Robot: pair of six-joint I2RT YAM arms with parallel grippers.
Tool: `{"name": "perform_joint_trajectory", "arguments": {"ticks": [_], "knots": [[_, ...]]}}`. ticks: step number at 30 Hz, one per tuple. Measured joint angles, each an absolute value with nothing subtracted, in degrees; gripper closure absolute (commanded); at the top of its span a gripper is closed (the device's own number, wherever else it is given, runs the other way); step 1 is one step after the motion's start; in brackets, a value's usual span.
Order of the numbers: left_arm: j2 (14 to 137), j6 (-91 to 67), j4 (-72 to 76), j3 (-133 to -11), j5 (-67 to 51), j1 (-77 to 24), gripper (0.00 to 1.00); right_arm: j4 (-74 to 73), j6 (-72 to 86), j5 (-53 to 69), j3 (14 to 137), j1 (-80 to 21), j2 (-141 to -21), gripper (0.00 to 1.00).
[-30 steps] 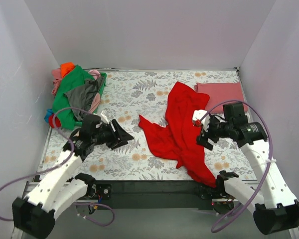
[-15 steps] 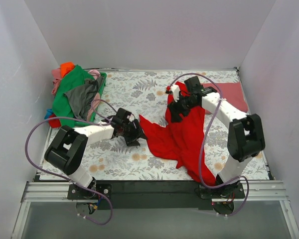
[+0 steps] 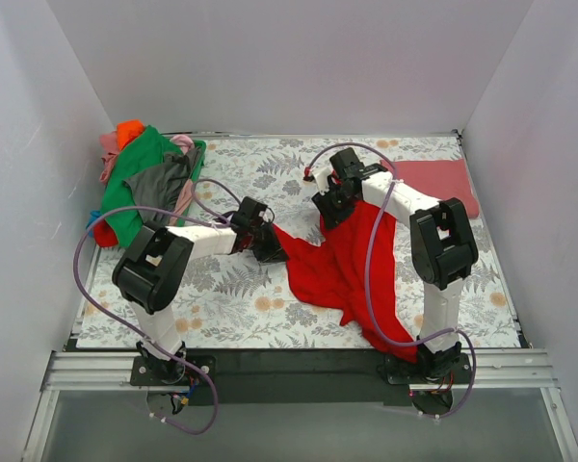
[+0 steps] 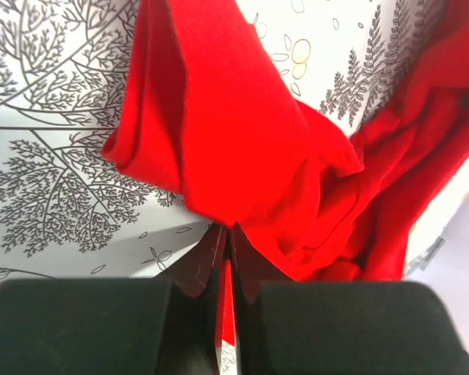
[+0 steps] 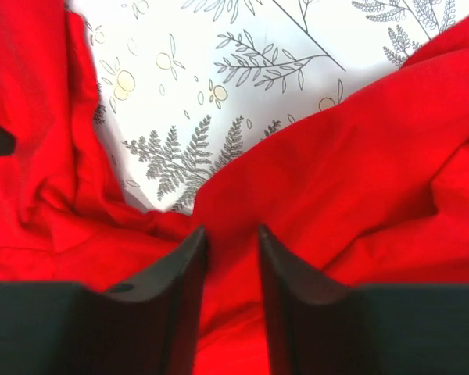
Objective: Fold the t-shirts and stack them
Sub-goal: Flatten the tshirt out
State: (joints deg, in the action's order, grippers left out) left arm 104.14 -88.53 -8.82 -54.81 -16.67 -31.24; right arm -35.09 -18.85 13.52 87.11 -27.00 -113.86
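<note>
A large bright red t-shirt (image 3: 352, 269) lies crumpled right of the table's middle. My left gripper (image 3: 271, 252) is at its left corner. In the left wrist view it (image 4: 228, 230) is shut, with the edge of the red t-shirt (image 4: 242, 141) pinched between its jaws. My right gripper (image 3: 329, 214) sits on the shirt's upper left part. In the right wrist view it (image 5: 233, 230) stands narrowly open and straddles a raised fold of the red t-shirt (image 5: 359, 156). A folded rose-red t-shirt (image 3: 433, 178) lies flat at the back right.
A pile of t-shirts sits at the back left: a green one (image 3: 135, 178), a grey one (image 3: 164, 188), an orange one (image 3: 130, 130) and a pink one (image 3: 108, 149). The floral table cloth (image 3: 260, 178) covers the table. White walls close in three sides.
Both arms have stretched from the near edge out to the red t-shirt. The left gripper has shut on its left corner. The right jaws have narrowed around a fold.
</note>
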Motion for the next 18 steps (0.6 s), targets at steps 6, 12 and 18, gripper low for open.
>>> {"name": "perform_joint_trajectory", "arguments": {"ticks": [6,12,18], "knots": [[97.12,-84.14,-13.76,-51.7,-6.59,-28.4,1.0,-37.34,-18.11,13.87,91.64,-26.81,-113.86,0.99],[73.84,-82.28,-20.84,-48.47,-0.12,-18.24,1.0,-37.34,-17.52,16.91,97.73,-23.24,-110.34,0.99],[58.76,-83.92,-21.02,-44.75,-1.63,-16.91,1.0,-36.27,-16.93,23.09,93.97,-20.58,-100.71,0.89]]}}
